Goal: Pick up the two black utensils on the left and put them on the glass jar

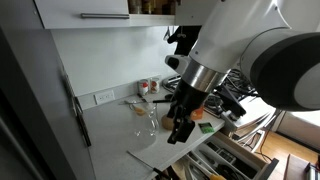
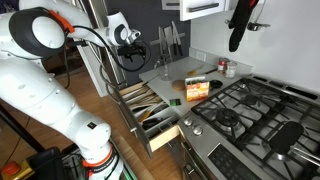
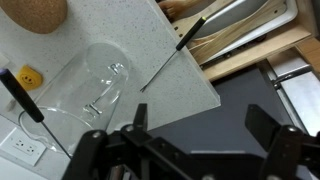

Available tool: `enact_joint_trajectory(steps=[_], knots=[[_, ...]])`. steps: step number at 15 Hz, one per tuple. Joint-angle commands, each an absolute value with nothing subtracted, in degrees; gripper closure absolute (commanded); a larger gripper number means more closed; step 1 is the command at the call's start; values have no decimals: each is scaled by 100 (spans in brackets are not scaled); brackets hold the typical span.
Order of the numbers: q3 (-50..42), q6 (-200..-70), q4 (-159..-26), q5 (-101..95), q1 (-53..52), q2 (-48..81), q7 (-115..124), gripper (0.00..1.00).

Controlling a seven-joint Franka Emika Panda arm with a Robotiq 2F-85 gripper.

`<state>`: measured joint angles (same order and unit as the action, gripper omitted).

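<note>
Two black utensils show in the wrist view, and neither sits clearly in the glass jar. The thin black utensil runs slantwise across the speckled counter. Its near end is just beside the jar's wall and its far end reaches past the counter edge towards the open drawer. Whether that near end touches or rests on the jar I cannot tell. The second black utensil is on the jar's other side, close to it but apparently outside the glass.

The pincer hangs above the counter edge near the jar. Its fingers are spread as wide as they go and hold nothing. A cork disc lies beyond the jar, well apart from both utensils.

As I read it, the task is unfinished. Both utensils have been brought up to the jar, yet no handle can be seen through the glass or standing up out of its mouth. At least one, and probably both, seem to need picking up again and lowering into the jar. The thin one beside the pincer looks the easier to reach.
</note>
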<state>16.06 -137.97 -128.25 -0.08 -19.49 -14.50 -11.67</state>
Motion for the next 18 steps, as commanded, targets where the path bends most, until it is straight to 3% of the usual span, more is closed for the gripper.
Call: enact_joint_trajectory(steps=[1,9,18], knots=[[1607,-13778,-12783,-14,-1935,-1430,-1157,0],[1585,-13779,-12503,1659,-2208,-409,-1391,0],[1719,-13901,-12350,1347,-1959,588,-1128,0]])
